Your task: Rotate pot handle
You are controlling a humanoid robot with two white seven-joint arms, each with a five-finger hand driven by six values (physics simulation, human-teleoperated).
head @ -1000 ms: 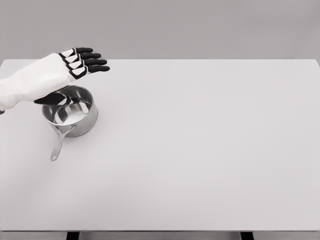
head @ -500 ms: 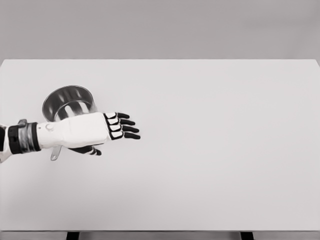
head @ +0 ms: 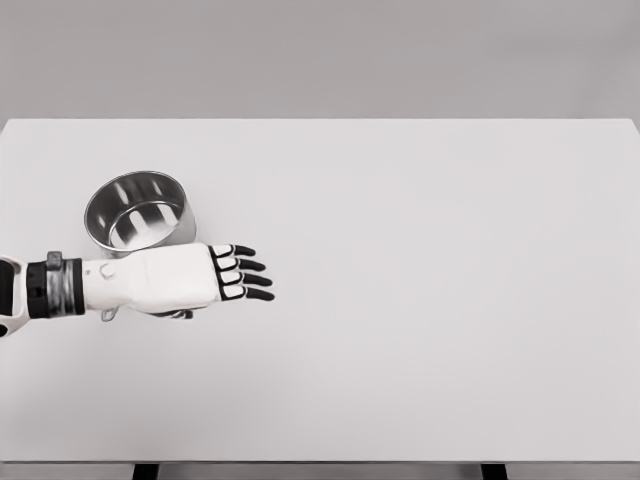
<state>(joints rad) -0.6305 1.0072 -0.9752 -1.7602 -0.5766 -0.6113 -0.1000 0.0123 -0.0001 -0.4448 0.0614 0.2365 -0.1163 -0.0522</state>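
Near edge first: two dark table legs (head: 146, 471) poke out under the front lip of the white table (head: 420, 330). The surface between that edge and my arm is plain white.

Next, my left hand (head: 170, 278). The arm enters from the left picture edge, a dark banded wrist cuff (head: 52, 288) showing before the white back of the hand. The hand lies flat and low over the table, back upward, pointing to the right. The fingers (head: 245, 280) are stretched out straight and slightly fanned, black tips apart from one another. A dark bit of thumb (head: 178, 314) shows below the palm. Loosely open, nothing visibly gripped.

The hand itself is what stands in the way. It covers the spot just in front of the pot (head: 138, 212), where the handle (head: 109, 314) runs. Only a small grey scrap of the handle peeks out under the wrist side of the palm. I cannot tell whether palm or thumb touches it, nor which way it points under there.

Behind the hand: the pot, shiny steel, upright, open mouth up, on the left part of the table. Its front wall meets the top edge of my hand in the picture; contact unclear.

Farther back, bare table to the far edge, then a grey wall (head: 320, 55).
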